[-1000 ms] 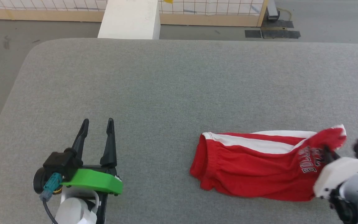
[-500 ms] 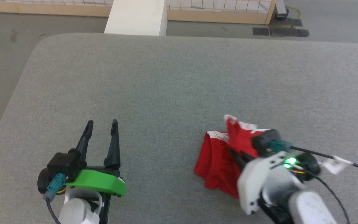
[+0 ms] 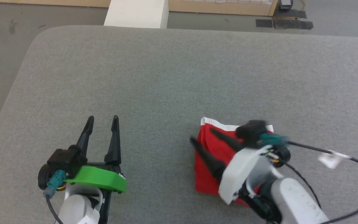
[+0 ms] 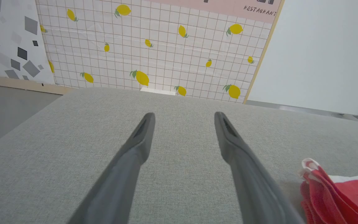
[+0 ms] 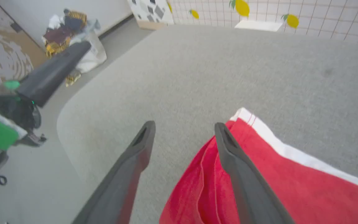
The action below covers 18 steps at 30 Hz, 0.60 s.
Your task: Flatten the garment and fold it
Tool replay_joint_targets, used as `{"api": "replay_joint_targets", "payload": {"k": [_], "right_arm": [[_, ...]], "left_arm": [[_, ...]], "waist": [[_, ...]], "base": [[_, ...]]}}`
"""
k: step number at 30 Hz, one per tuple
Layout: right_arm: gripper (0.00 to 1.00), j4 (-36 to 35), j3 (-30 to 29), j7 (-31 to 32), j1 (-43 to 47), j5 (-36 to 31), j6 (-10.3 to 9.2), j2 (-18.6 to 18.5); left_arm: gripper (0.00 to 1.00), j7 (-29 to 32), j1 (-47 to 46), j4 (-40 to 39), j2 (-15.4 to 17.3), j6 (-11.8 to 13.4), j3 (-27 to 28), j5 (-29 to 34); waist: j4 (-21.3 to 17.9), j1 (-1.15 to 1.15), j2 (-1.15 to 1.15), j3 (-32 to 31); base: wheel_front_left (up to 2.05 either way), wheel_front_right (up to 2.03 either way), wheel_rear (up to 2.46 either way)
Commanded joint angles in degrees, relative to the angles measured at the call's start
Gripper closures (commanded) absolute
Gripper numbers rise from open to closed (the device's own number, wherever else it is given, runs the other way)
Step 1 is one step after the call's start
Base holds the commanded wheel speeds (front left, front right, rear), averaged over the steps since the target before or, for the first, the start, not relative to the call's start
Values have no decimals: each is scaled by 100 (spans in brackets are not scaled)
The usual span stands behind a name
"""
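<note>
The garment (image 3: pixel 206 175), red shorts with a white stripe, lies folded in half on the grey table (image 3: pixel 179 77), right of centre near the front. My right gripper (image 3: pixel 202 136) stands open over its left edge. One finger (image 3: pixel 225 141) lies above the red cloth, the other just past that edge; nothing is held. In the right wrist view the garment (image 5: pixel 291 193) spreads under the right finger of that gripper (image 5: pixel 184 125). My left gripper (image 3: pixel 103 118) rests open at the front left, well apart from the cloth. The left wrist view has this gripper (image 4: pixel 184 115) open and the garment (image 4: pixel 346 199) at its lower right.
A white block (image 3: pixel 137 14) stands beyond the table's far edge. Grey floor lies left of the table's rounded corner. A cable with a white tag (image 3: pixel 329 158) trails from my right wrist. A bag of clothes (image 5: pixel 70 31) sits on the floor.
My right gripper carried the garment's leg end leftward over the waistband, folding it in half, then opened and let go. The left arm stayed put; the camera shifted slightly.
</note>
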Motion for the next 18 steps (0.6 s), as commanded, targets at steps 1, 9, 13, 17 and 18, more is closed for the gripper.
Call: {"api": "replay_joint_targets", "payload": {"k": [1, 9, 13, 17, 18], "right_arm": [[0, -167, -70, -277, 63, 212, -8, -5], [0, -374, -1408, -2208, 582, 1286, -8, -5], [0, 257, -1894, -2386, 801, 1311, -8, -5], [0, 1011, -2124, -2220, 797, 959, -8, -5], [0, 1203, -2147, -2153, 769, 864, -8, -5]], "left_arm": [[0, -20, 2, -16, -19, -40, 39, -17], [0, -20, 139, -91, -19, -40, 137, -11], [0, -20, 173, -111, -19, -40, 133, -5], [0, -20, 172, -122, -19, -40, 105, 11], [0, -20, 164, -120, -19, -40, 91, 14]], "waist": [[-62, 0, 0, -60], [-236, 0, 0, -223], [-276, 0, 0, -251], [-293, 0, 0, -229], [-286, 0, 0, -220]], "base": [[0, 0, 0], [0, 0, 0], [0, 0, 0], [0, 0, 0], [0, 0, 0]]}}
